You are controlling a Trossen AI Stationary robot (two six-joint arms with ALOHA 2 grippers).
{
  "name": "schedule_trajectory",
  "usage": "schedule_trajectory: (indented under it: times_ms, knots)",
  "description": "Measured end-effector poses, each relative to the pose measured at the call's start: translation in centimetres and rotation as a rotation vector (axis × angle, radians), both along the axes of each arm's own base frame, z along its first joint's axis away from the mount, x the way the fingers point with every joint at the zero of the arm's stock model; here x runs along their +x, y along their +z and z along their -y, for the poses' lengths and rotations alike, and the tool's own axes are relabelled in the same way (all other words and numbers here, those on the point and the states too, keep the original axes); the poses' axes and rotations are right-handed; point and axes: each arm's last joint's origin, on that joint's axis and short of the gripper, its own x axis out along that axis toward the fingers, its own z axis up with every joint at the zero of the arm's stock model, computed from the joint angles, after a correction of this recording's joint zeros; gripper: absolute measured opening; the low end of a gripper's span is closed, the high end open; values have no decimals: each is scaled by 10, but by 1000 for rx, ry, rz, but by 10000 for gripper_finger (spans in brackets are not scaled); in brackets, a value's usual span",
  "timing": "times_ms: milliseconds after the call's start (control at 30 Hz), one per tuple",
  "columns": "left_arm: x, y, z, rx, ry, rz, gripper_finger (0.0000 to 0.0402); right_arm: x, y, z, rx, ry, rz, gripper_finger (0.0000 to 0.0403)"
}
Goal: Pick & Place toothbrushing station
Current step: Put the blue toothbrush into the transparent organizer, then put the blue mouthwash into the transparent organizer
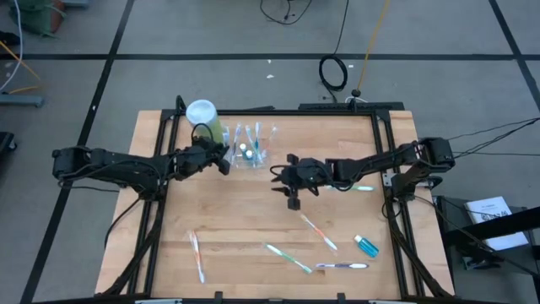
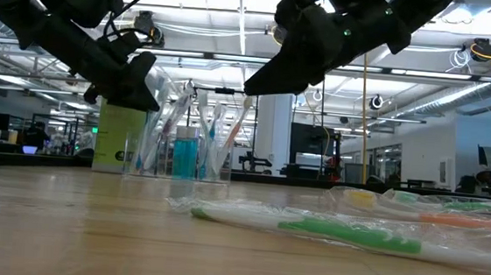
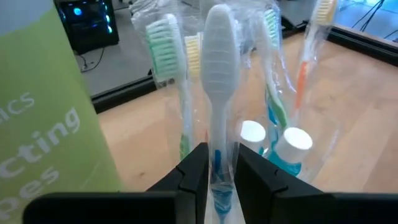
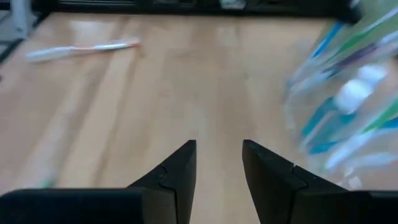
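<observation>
The left gripper (image 3: 214, 171) is closed on a wrapped toothbrush (image 3: 217, 93) with a white head, which stands upright between its two fingers, in the clear plastic cup (image 1: 251, 148). This cup is the landmark here: it stands near the far edge of the wooden table (image 1: 236, 228) and holds several wrapped toothbrushes and toothpaste tubes with white caps (image 3: 297, 142). A light-green bottle (image 1: 206, 118) with a white cap stands directly next to the cup, on its left side in the high view. The right gripper (image 1: 293, 192) hangs above the table, to the right of the cup and a little nearer the front edge, and its fingers (image 4: 180, 168) are apart with nothing between them. Farther from the cup, toward the front edge of the table, lie more toothbrushes: one with a pink handle (image 1: 197, 256), one with a green handle (image 1: 288, 257), one with an orange tip (image 1: 319, 232), and one white and purple one (image 1: 342, 266). A small blue toothpaste tube (image 1: 366, 246) lies near the front right side, well apart from the cup.
</observation>
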Motion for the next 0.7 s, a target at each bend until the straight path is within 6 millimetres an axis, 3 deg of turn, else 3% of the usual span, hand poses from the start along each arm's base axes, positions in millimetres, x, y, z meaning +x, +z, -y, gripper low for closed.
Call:
schedule_trajectory:
  times_ms: [200, 467, 700]
  knots:
    - [-1, -3, 0, -2, -8, -39, 82, -20, 3, -28, 79, 46, -165, 126]
    - [0, -1, 0, 13, -23, -33, 168, -81, -2, -72, 308, -161, -618, 126]
    - [4, 6, 4, 71, -60, 12, 220, -136, -3, -103, 292, -263, -968, 125]
